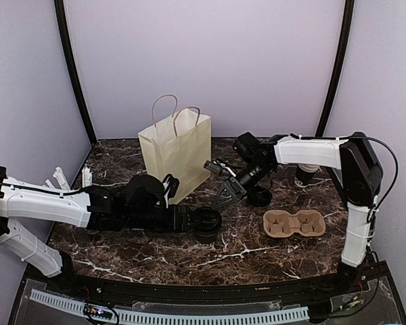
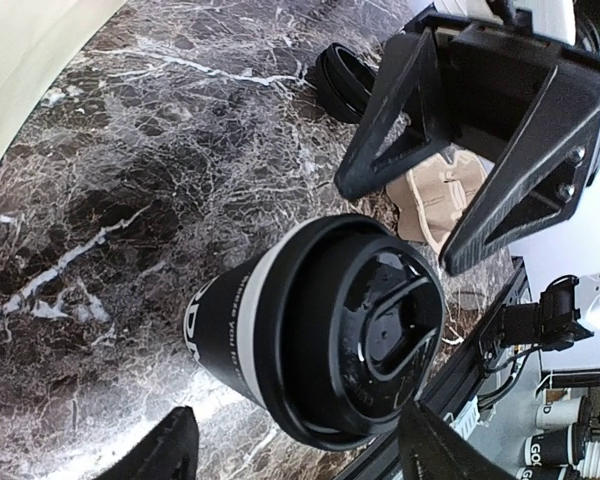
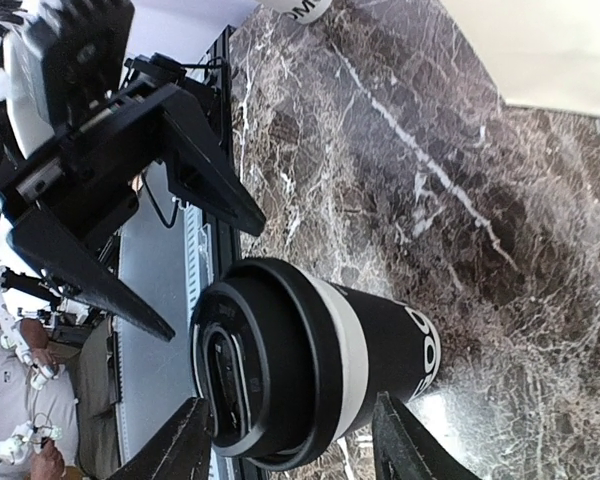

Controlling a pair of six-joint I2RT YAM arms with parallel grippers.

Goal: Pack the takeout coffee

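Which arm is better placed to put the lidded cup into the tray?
Probably the right: the open right gripper faces the cup, and the tray lies on that side. The left gripper is open too, but its arm is stretched far.

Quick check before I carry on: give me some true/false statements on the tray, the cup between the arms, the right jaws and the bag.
1. The pulp tray holds no cup. True.
2. The lidded cup lies on its side. False: it stands upright on the table.
3. The right gripper has its jaws shut. False: they are partly open.
4. The paper bag stands upright. True.
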